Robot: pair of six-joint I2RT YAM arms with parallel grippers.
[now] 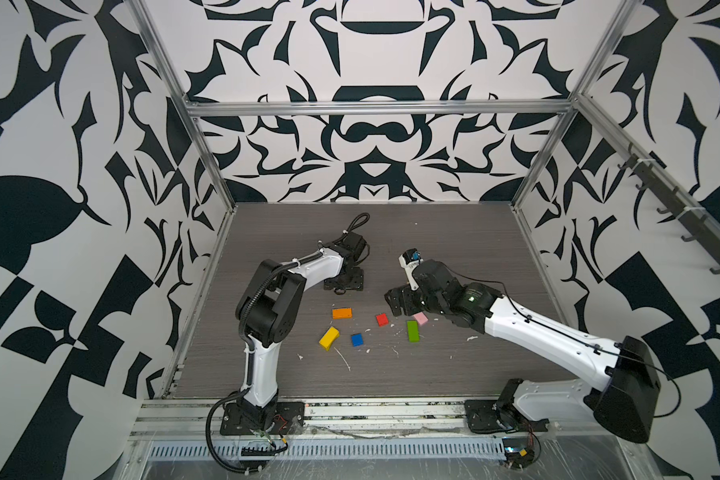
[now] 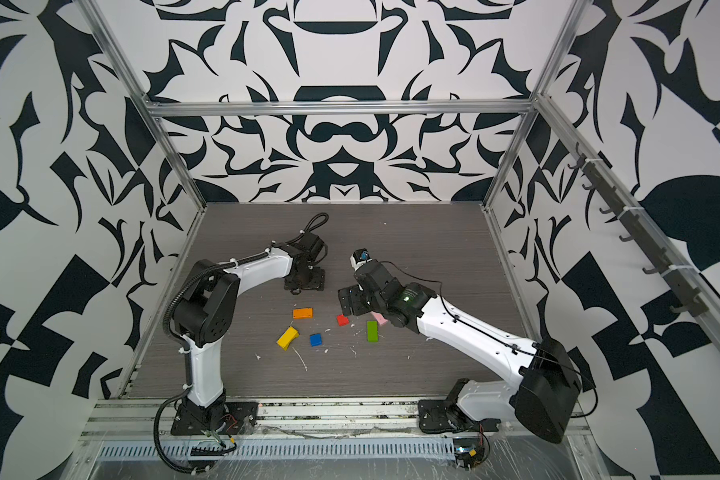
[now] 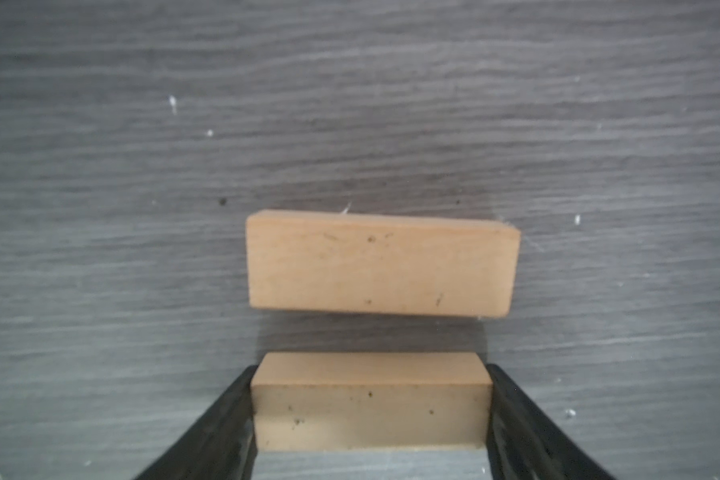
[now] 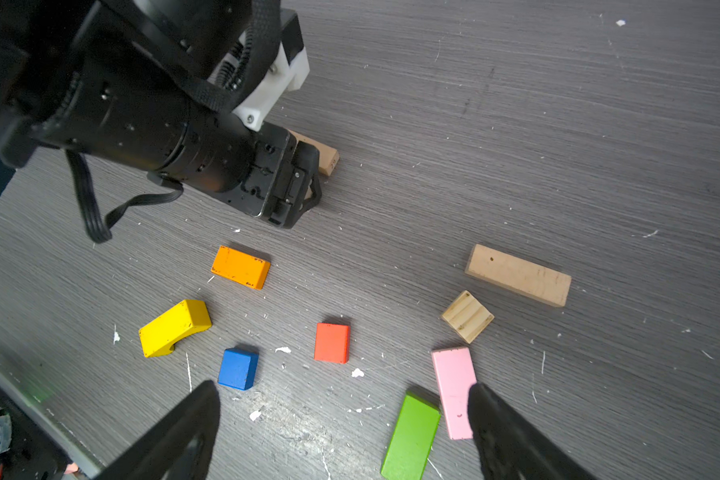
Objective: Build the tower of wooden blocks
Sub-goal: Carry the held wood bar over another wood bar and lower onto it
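The left gripper point(image 3: 371, 370) is clamped on a short tan block point(image 3: 371, 401), its black fingers point(image 3: 225, 415) pressed against the block's two ends; whether the block is off the grey wood-grain table point(image 3: 142, 166) cannot be told. Just beyond those fingertips a second tan block point(image 3: 381, 264) lies flat and crosswise, apart from the held one. The right gripper point(image 4: 341, 388) hovers with its fingers point(image 4: 192, 424) spread wide and nothing between them. The other wood blocks lie scattered below and ahead of it, each flat on the table and separate: a pink block point(image 4: 454, 390) partly hidden by one fingertip, a green block point(image 4: 410, 436) just beside the pink one, a blue block point(image 4: 238, 368) just ahead of the other fingertip, and a red block point(image 4: 331, 343) ahead of the gap. Farther ahead are a yellow arch block point(image 4: 174, 327), an orange block point(image 4: 240, 267), a tan cube point(image 4: 467, 316) and a long tan plank point(image 4: 518, 274). In both top views the two grippers are close together near the middle of the table — the coloured blocks lie near them, on the side towards the arm bases.
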